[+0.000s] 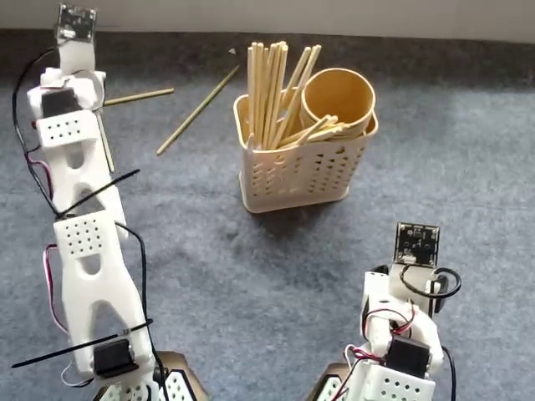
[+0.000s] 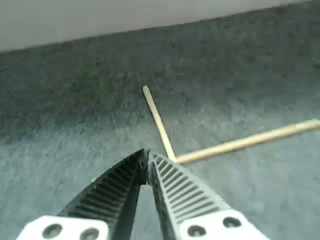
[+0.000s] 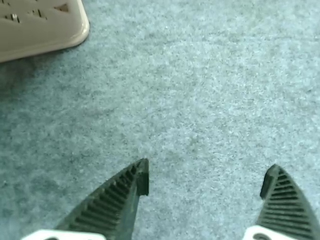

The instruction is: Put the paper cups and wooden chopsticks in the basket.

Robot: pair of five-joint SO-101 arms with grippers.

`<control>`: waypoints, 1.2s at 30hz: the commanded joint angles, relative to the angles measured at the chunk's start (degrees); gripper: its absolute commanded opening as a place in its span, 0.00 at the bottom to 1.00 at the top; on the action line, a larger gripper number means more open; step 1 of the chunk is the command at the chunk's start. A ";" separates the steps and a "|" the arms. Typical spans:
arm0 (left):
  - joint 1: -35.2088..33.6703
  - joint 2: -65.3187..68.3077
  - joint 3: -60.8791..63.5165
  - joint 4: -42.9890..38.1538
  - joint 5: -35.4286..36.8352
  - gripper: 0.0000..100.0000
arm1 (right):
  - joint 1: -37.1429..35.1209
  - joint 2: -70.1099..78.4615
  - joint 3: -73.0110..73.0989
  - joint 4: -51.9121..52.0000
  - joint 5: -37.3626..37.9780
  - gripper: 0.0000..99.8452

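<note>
Ahead of the right arm [image 1: 399, 334] in the high view, the basket [image 1: 292, 180] stands upright on the grey carpet [image 1: 251, 292], well to the side of the left arm [image 1: 84, 225]. A bundle of wooden chopsticks [image 1: 269, 92] stands in one half of the basket. A paper cup [image 1: 337, 100] sits mouth-up in the other half. Between the left arm's far end and the basket, a level chopstick [image 1: 138, 96] and a slanted chopstick [image 1: 196, 111] lie flat on the carpet.

From the left wrist, the left gripper [image 2: 148, 159] has its jaws pressed together, tips meeting. A forward chopstick [image 2: 157, 120] runs straight out from the tips, and its near end slips behind one finger. It is not pinched. A sideways chopstick [image 2: 247, 142] starts just beside the tips and runs off to one side.

From the right wrist, the right gripper [image 3: 206, 177] holds its jaws spread wide, with carpet showing between them. A corner of the basket [image 3: 40, 27] lies ahead of the jaws and off to one side, well apart.
</note>
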 commanded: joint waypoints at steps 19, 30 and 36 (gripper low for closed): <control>0.75 12.62 -12.44 19.34 -0.44 0.02 | -1.27 -0.48 7.16 -1.01 0.70 0.35; 5.41 -16.75 -11.12 44.92 -0.62 0.03 | -2.51 -0.48 7.16 -0.92 0.70 0.35; -3.56 -16.04 -8.22 34.81 -0.53 0.14 | -2.51 -0.48 7.16 -0.84 0.70 0.35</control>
